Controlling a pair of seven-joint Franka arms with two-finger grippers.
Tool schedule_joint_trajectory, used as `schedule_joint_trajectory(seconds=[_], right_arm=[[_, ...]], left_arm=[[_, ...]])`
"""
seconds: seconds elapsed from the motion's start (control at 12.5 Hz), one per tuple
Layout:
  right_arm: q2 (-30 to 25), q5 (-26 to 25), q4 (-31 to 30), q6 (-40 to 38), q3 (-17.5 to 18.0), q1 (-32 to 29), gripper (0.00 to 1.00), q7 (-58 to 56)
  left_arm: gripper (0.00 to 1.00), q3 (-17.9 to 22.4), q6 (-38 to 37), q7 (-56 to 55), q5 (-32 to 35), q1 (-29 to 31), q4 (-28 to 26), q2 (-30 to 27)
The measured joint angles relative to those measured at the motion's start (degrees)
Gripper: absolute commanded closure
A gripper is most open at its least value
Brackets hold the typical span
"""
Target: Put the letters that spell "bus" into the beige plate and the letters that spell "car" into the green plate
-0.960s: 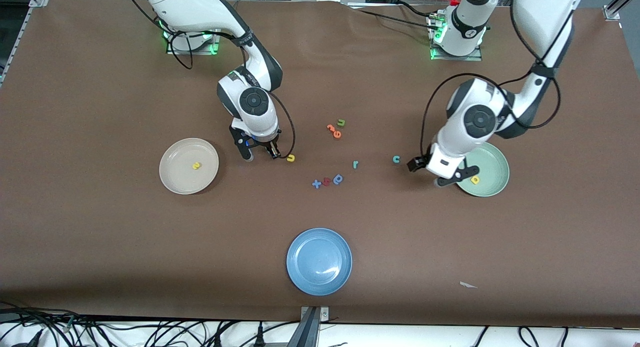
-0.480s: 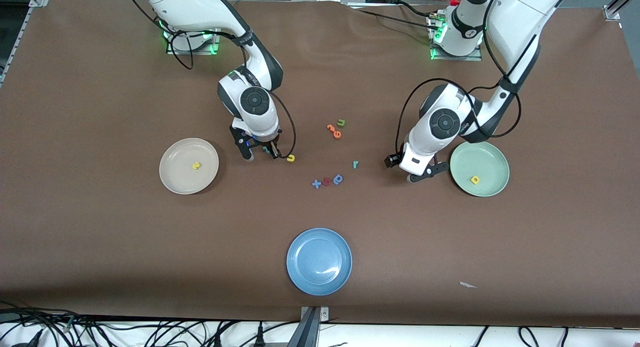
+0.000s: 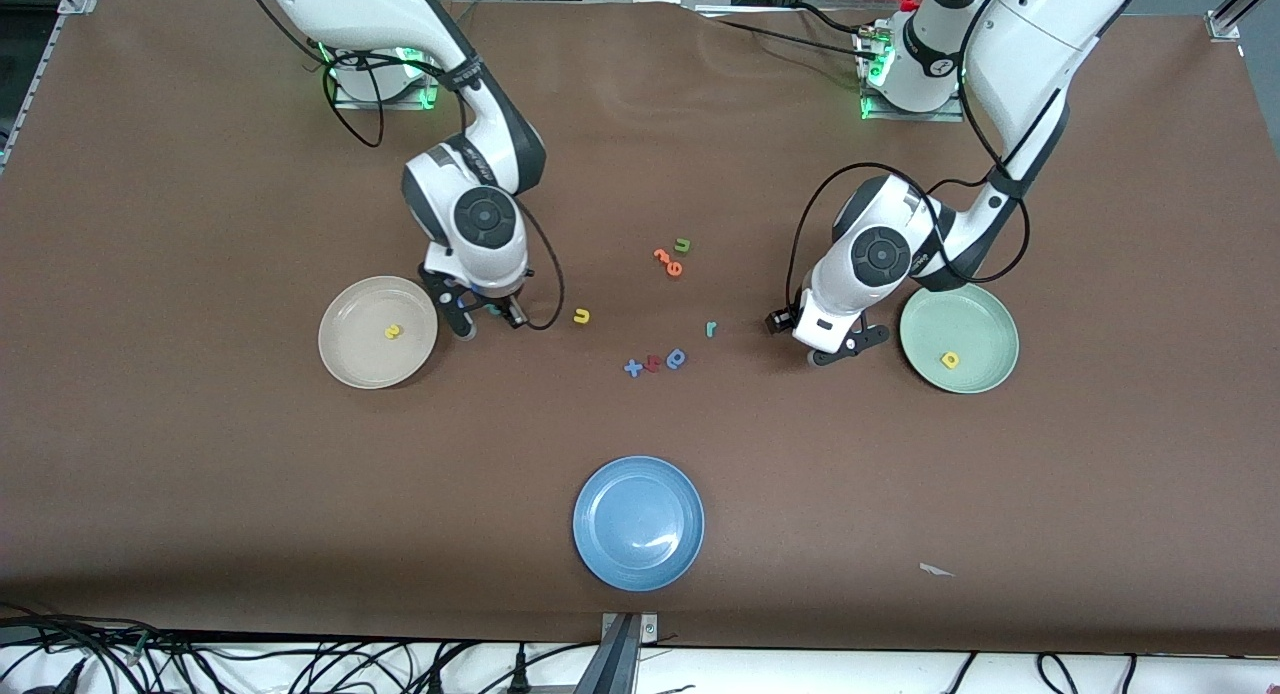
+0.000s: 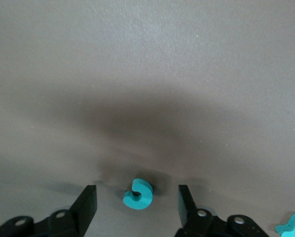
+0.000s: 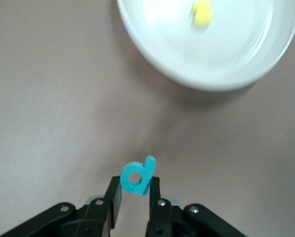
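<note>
Here the right hand (image 5: 133,197) has its fingers pressed on the teal b (image 5: 137,176), which it pinches by the lower edge; it hangs over the worktop (image 3: 200,494) just beside the beige plate (image 3: 350,369), where the yellow s (image 3: 394,331) already lies. The foam letter looks very light and soft, so I judge a gentle pinch across its side edges is enough, but it could stick to a finger when released.

The left hand (image 4: 137,207) is low over the worktop with fingers spread on both sides of the teal c (image 4: 138,193), not touching it. It stands beside the green plate (image 3: 990,314), which holds the yellow a (image 3: 950,359). The c should be taken across its outer curve.

The yellow u (image 3: 581,317) and the teal r (image 3: 711,328) lie on the worktop between the arms.
</note>
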Motion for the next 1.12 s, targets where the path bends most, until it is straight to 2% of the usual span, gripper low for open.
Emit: schedule_joint_trajectory(seconds=[0.16, 0.32, 0.4, 0.48, 0.56, 0.64, 0.88, 1.12], right_arm=[[-2.04, 0.0, -0.27, -3.49, -4.63, -0.05, 0.83, -9.7], [-3.64, 0.02, -2.09, -4.15, -8.86, -0.29, 0.81, -17.99], [-4.28, 0.02, -3.66, -3.89, -10.29, -0.34, 0.73, -20.5], [-4.78, 0.03, -5.26, -3.19, -11.36, -0.38, 0.53, -22.3], [-5.15, 0.03, -6.72, -2.2, -11.94, -0.39, 0.14, -23.13], [-5.37, 0.04, -7.71, -1.5, -12.08, -0.39, 0.01, -23.36], [-6.07, 1.1, -8.23, -1.32, -11.94, -0.04, 0.01, -23.38], [-7.96, 6.87, -7.3, -1.69, -9.97, 0.15, 0.01, -23.25]], left_arm=[[0.36, 0.01, 0.16, -1.29, 1.89, -0.32, 0.0, 0.63], [0.49, -0.05, 0.49, -2.57, 3.4, -0.38, 0.12, 0.99], [0.56, -0.05, 0.5, -2.66, 3.52, -0.41, 0.14, 1.0], [0.63, -0.11, 0.51, -2.69, 3.52, -0.43, 0.32, 0.96], [0.7, -0.16, 0.48, -2.71, 3.53, -0.47, 0.57, 0.96], [0.78, -0.14, 0.46, -2.74, 3.53, -0.47, 0.58, 0.97], [0.83, -0.13, 0.47, -2.82, 3.53, -0.5, 0.8, 0.93], [0.83, 0.44, 0.16, -2.82, 3.71, 0.1, 2.64, 0.83]])
